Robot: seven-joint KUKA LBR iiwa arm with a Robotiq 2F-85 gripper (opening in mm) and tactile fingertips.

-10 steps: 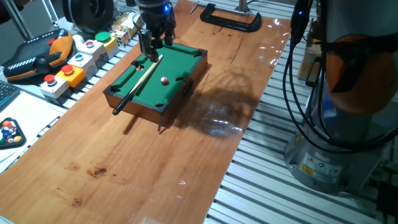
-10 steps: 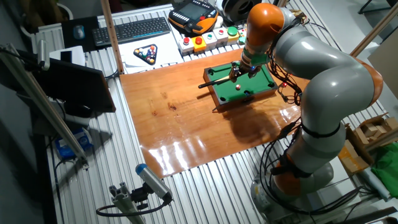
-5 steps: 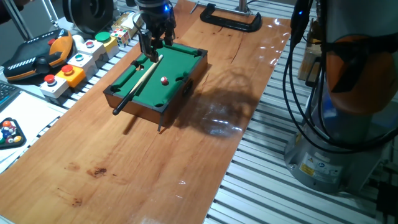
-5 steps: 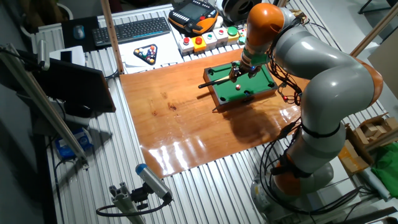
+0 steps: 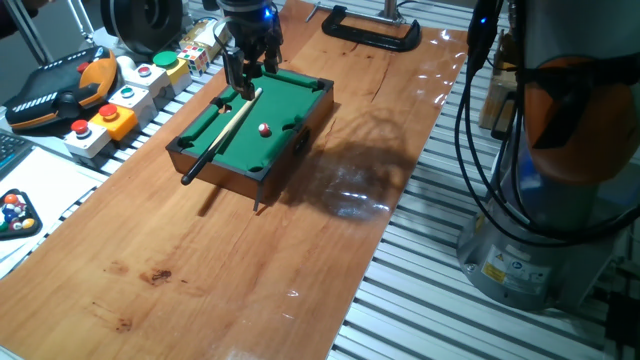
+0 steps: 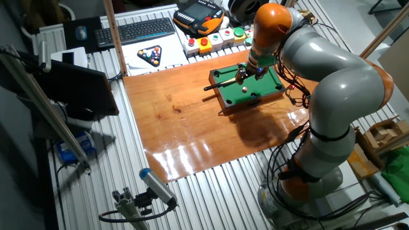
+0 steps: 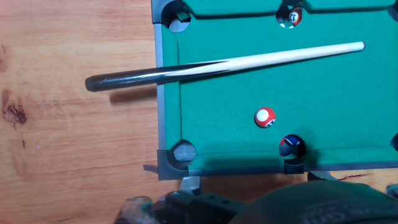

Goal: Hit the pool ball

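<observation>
In the upper left of one fixed view, our gripper (image 5: 243, 78) hovers over the miniature pool table's (image 5: 210, 150) far end, above the cue (image 5: 220, 133). The pool ball (image 5: 264, 129) sits mid-felt, toward lower right of the gripper. The jaws are open and grip nothing.

My fingers (image 5: 244, 73) hang over far end of the mini pool table (image 5: 300, 128), w/ the cue (image 7: 224, 62) lying on felt, butt poking past the rail. Pool ball (image 7: 265, 117) sits mid-felt, apart from cue. Table sits on the surface (image 5: 200, 260).
</observation>
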